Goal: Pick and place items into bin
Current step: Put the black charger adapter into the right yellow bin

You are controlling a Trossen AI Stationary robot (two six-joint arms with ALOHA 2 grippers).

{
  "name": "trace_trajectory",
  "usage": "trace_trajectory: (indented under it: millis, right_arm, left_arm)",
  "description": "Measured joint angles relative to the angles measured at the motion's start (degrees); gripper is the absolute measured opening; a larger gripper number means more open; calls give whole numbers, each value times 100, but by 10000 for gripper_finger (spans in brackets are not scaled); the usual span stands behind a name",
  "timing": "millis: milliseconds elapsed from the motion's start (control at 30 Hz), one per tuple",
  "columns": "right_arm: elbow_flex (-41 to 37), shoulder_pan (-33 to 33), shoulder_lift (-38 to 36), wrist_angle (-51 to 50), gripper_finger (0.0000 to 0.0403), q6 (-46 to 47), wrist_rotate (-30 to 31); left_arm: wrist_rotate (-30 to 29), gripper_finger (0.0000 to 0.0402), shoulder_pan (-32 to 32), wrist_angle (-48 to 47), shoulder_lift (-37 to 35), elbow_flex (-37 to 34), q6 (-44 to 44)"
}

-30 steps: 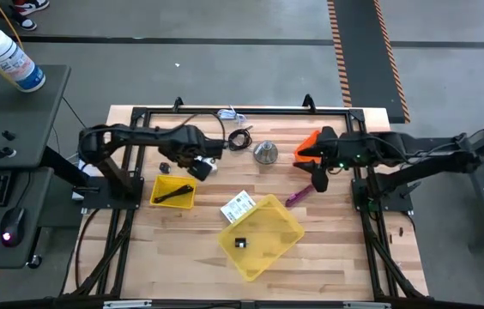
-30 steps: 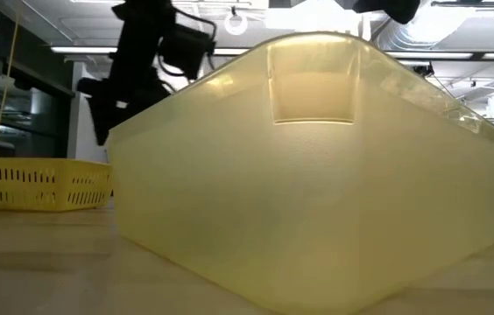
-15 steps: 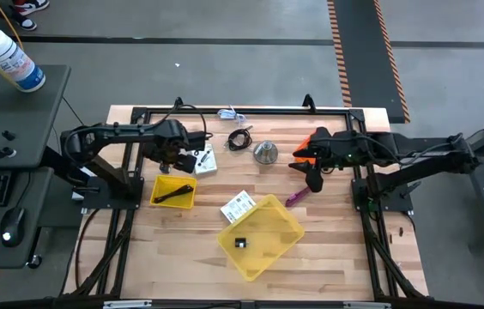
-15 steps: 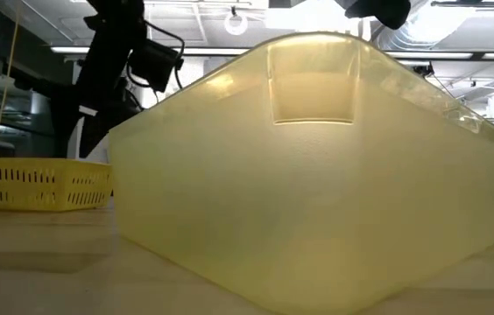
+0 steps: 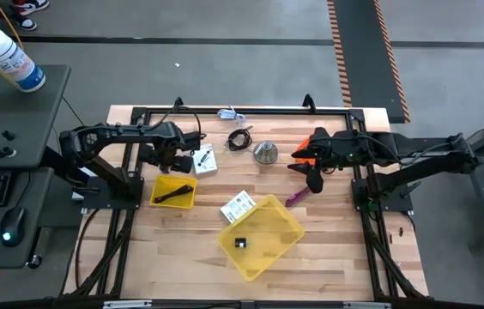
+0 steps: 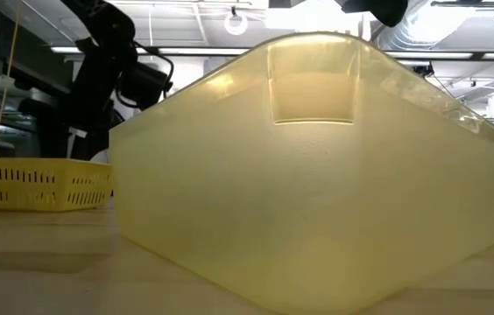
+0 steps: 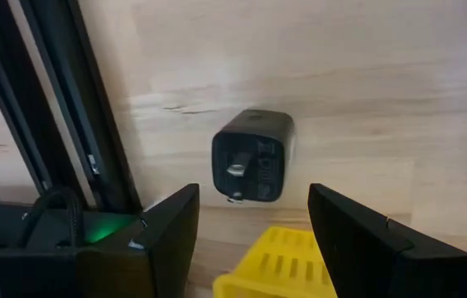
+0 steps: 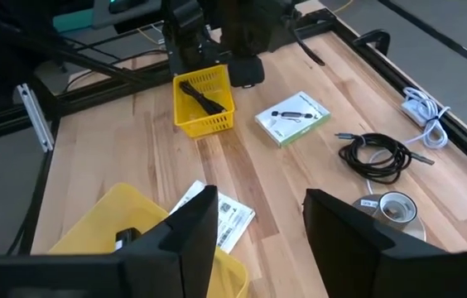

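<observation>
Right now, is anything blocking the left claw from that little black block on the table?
No. The left gripper hangs open right over the small black block, with only bare wood between them. The small yellow basket sits beside it, not in the path.

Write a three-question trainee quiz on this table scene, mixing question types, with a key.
1. True or false: the left gripper is open above a small black block lying on the table.
2. Multiple choice: what lies in the small yellow basket? A) a coiled cable B) a black clip C) a white card
3. Fill in: the purple tool lies on the wood beside the big yellow ____.

Key: 1 true; 2 A; 3 bin. Another coiled cable rests on the table near the silver cone, and the right gripper hangs open with nothing in it.
</observation>
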Motion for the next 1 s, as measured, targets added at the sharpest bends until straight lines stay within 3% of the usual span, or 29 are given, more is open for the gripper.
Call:
trace_trajectory:
  millis: [233,1000]
  right_arm:
    - [0,0,0,0,171,0,-36]
    - [-2,0,0,0,173,42,-45]
  left_arm:
    - [121,216,-2,597,-4,-257,-82]
    - [-210,216,271,444,-59,-282,-18]
